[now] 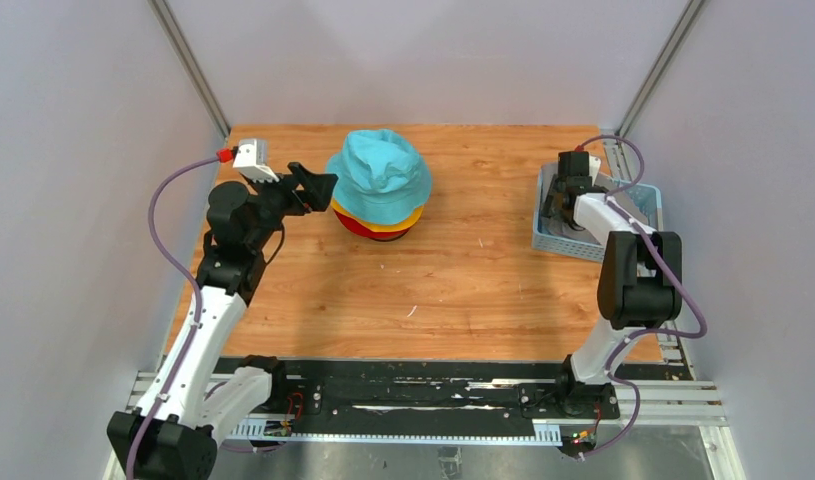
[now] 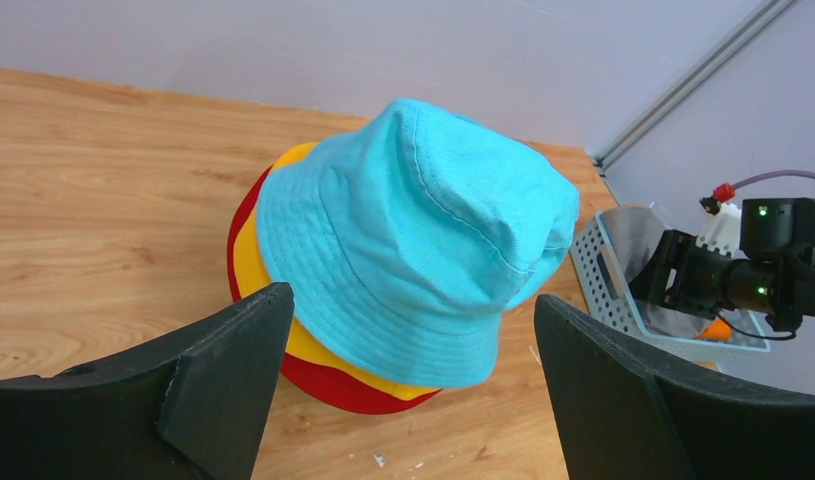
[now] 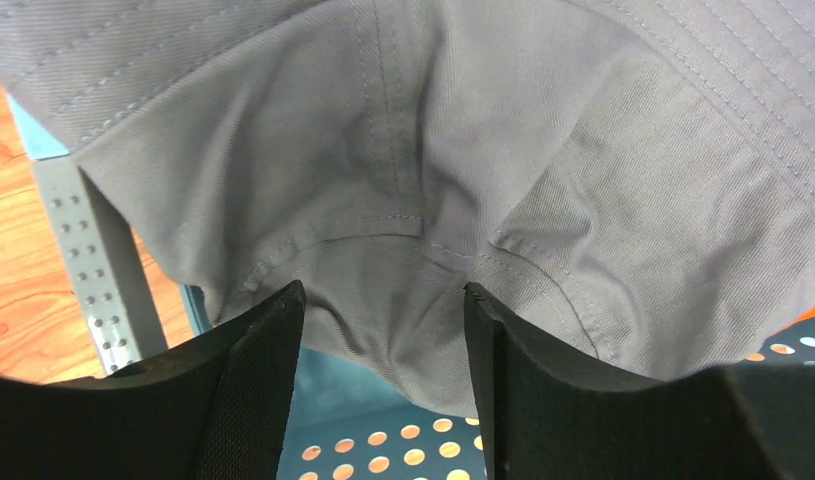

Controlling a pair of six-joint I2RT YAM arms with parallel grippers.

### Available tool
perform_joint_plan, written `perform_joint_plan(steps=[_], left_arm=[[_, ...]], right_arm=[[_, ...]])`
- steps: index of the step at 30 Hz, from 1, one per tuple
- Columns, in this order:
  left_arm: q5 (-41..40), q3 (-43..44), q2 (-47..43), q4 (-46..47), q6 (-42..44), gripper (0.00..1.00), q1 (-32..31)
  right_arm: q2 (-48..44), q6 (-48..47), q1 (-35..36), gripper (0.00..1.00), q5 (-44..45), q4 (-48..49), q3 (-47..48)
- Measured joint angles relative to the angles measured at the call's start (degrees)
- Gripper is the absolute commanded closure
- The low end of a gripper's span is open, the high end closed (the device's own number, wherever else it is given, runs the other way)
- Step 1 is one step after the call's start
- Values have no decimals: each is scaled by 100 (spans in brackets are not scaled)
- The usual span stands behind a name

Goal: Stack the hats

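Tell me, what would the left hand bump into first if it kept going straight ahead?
Most likely the teal hat. The open left hand points at the hat's side, and nothing else shows between them, though depth is hard to judge.

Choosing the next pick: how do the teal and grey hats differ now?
Teal hat tops the stack, crown up; grey hat lies crumpled in the basket. The open left tool frames teal hat, not gripping it; the right tool straddles a grey hat fold. Both are fabric.
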Motion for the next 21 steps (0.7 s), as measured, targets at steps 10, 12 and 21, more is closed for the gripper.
perform_joint_plan(steps=[10, 12, 21], left_arm=[[13, 0, 168, 4, 2, 6, -63], [13, 0, 166, 11, 4, 11, -79], [155, 214, 354, 114, 52, 26, -501]], right_arm=[[319, 111, -197, 99, 68, -254, 111], [179, 90, -201, 99, 105, -352, 116], [-1912, -527, 184, 99, 164, -557, 553]])
